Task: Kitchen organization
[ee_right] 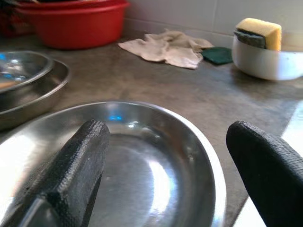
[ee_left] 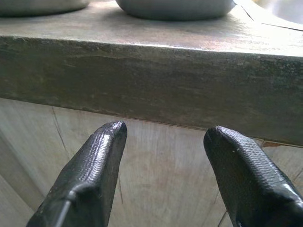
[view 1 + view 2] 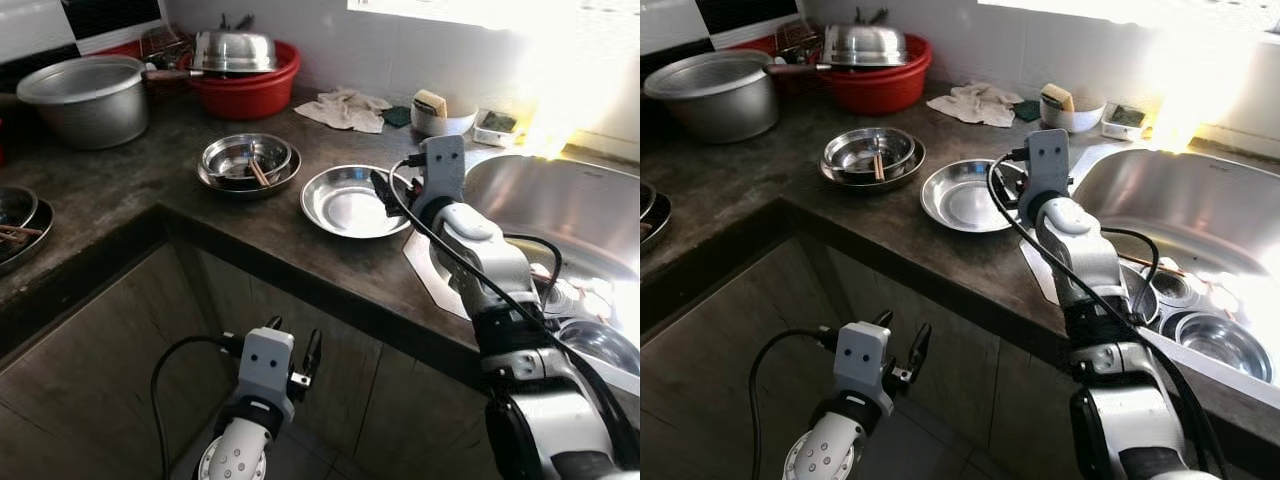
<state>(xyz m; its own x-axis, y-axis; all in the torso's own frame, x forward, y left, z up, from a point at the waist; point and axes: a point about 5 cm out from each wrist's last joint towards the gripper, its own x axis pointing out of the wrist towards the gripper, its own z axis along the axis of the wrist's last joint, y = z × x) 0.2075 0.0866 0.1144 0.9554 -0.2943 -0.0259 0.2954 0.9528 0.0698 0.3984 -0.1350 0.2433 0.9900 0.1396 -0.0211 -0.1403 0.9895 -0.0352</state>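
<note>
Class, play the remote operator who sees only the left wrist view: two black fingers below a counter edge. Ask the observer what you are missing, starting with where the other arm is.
Observer: The right gripper is up over the counter, fingers apart, at the rim of an empty steel plate.
Operator: What sits beside that plate?
Observer: Stacked steel bowls holding chopsticks, to its left.
Operator: Anything behind them?
Observer: A red basin with a steel bowl upturned in it, against the wall.
Operator: And my own gripper?
Observer: The left gripper hangs open below the countertop, before the cabinet front.
</note>
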